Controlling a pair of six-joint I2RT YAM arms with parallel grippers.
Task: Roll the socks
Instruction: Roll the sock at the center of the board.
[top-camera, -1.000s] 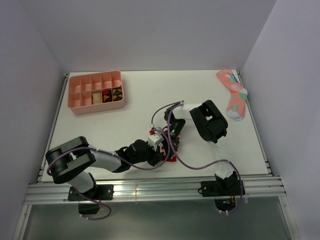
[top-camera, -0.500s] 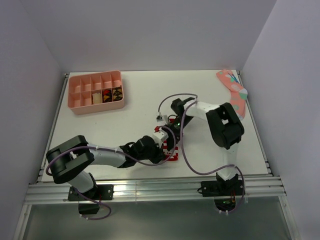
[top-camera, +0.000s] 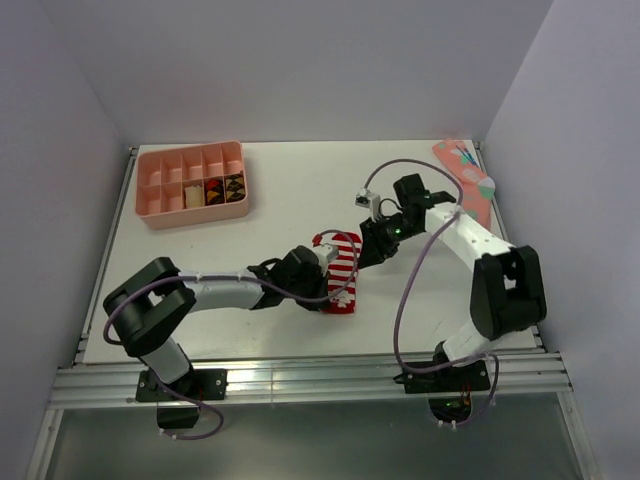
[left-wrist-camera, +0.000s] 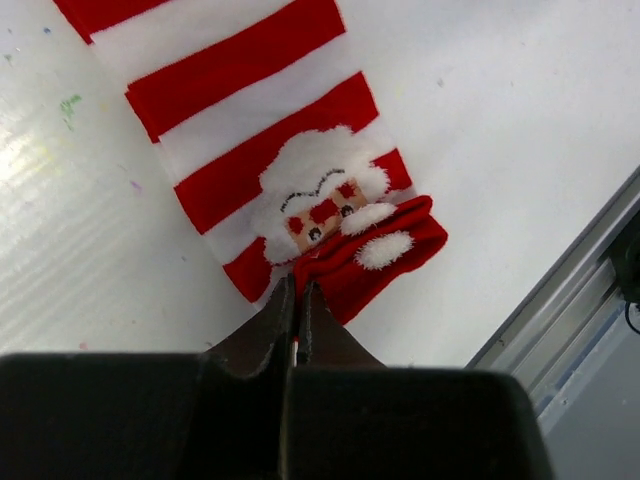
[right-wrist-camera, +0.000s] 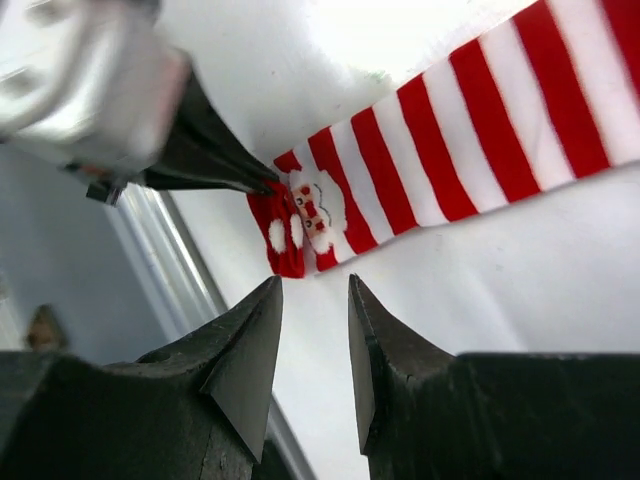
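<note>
1. My left gripper (left-wrist-camera: 297, 292): clamped on the Santa-end edge of the red-and-white striped fabric sock (top-camera: 343, 265).
2. My right gripper (right-wrist-camera: 313, 285): jaws apart, empty, just beside it.
3. Sock lies flat, mid white table (top-camera: 250, 240).

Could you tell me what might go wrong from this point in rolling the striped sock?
The left fingers pinch only the edge of the red-and-white striped sock at its Santa end, so it may slip free.
The right fingers hang open, off the sock, so the cloth may slide rather than roll.
That end lies close to the metal rail at the table's edge and might snag.
</note>
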